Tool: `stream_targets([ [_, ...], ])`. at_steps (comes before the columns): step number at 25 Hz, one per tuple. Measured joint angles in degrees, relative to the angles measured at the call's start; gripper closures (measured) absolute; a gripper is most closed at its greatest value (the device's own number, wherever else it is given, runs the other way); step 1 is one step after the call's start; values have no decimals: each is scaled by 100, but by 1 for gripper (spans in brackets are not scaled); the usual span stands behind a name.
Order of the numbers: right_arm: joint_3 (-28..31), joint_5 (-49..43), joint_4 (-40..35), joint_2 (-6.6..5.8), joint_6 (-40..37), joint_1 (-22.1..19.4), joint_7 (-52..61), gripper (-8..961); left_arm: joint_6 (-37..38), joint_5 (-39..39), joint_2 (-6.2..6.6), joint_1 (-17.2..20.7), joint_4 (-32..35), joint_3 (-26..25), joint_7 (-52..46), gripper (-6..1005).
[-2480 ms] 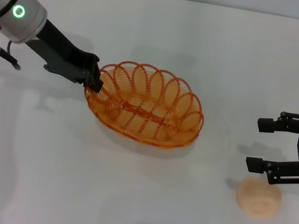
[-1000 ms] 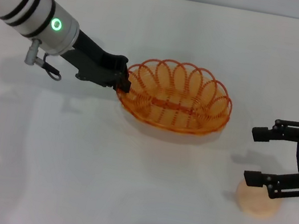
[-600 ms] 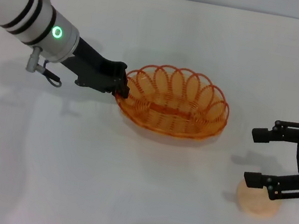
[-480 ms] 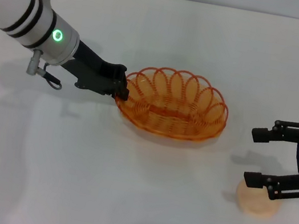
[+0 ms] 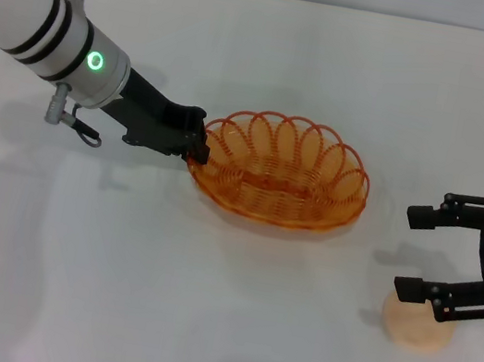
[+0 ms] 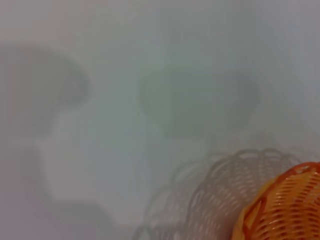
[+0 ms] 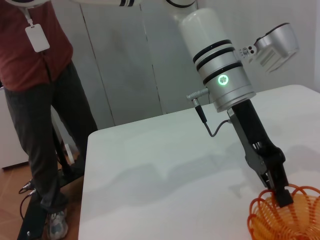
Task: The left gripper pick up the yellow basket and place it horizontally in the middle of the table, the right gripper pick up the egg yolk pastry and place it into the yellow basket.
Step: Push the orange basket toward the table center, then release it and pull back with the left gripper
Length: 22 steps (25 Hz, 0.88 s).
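The yellow basket (image 5: 281, 171) is an oval orange-yellow wire basket lying lengthwise across the middle of the white table (image 5: 201, 305). My left gripper (image 5: 195, 147) is shut on the basket's left rim. A part of the basket shows in the left wrist view (image 6: 285, 207) and in the right wrist view (image 7: 285, 220), where the left gripper (image 7: 282, 196) pinches its rim. The egg yolk pastry (image 5: 418, 326) is a pale round bun at the front right. My right gripper (image 5: 413, 251) is open, well above and behind the pastry, not touching it.
A person in a red top (image 7: 40, 90) stands beside the table, at the left of the right wrist view. Bare tabletop lies in front of the basket and at the left.
The left gripper has carried the basket to the right and turned it lengthwise across the middle, then lowered it slightly. The right gripper has risen a little.
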Motion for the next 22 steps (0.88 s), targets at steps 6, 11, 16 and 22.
stream_targets([
  [6, -7, 0, 0, 0, 0, 0, 0, 135, -4, -9, 0, -4, -2, 49, 2, 826],
  [11, -2, 0, 0, 0, 0, 0, 0, 136, 18, -42, 0, 7, -2, 45, 3, 819],
  [16, 2, 0, 0, 0, 3, 0, 0, 136, 34, -51, 0, 10, -2, 23, 3, 813],
  [22, 3, 0, 0, 0, 18, 0, 0, 136, 25, -113, 4, 13, 10, 15, 5, 805],
])
